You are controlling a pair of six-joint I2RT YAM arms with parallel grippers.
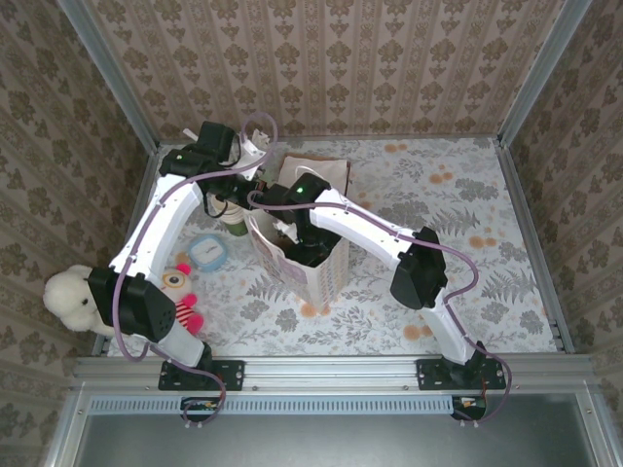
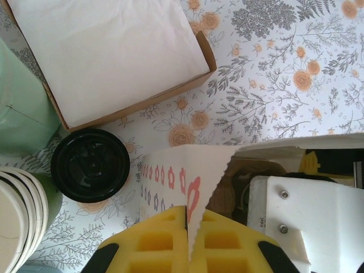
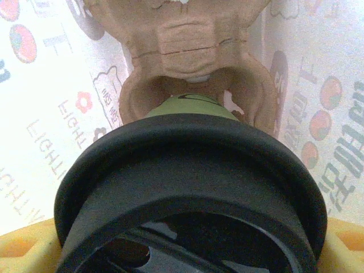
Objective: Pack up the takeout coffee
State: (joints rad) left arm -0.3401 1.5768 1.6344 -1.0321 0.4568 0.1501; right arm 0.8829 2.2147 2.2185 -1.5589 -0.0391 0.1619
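The takeout coffee (image 3: 190,105), an olive-green cup under a black lid (image 3: 187,170), sits between my right gripper's yellow fingers (image 3: 17,250). Its base points down into a pocket of a brown pulp cup carrier (image 3: 187,45) at the bottom of the printed white paper bag (image 1: 321,277). My right gripper (image 1: 310,251) reaches down inside the bag and is shut on the cup. At the bag's left rim, my left gripper (image 2: 193,219) is shut on the paper edge (image 2: 182,170) and holds the bag's mouth open. A loose black lid lies on the table beside the bag.
A brown box of white napkins (image 2: 114,57) lies behind the bag. A pale green cup (image 2: 23,108) and a stack of lidless cups (image 2: 20,222) stand to the left. A white plush toy (image 1: 68,297), a blue round toy (image 1: 206,251) and a pink toy (image 1: 185,311) lie front left.
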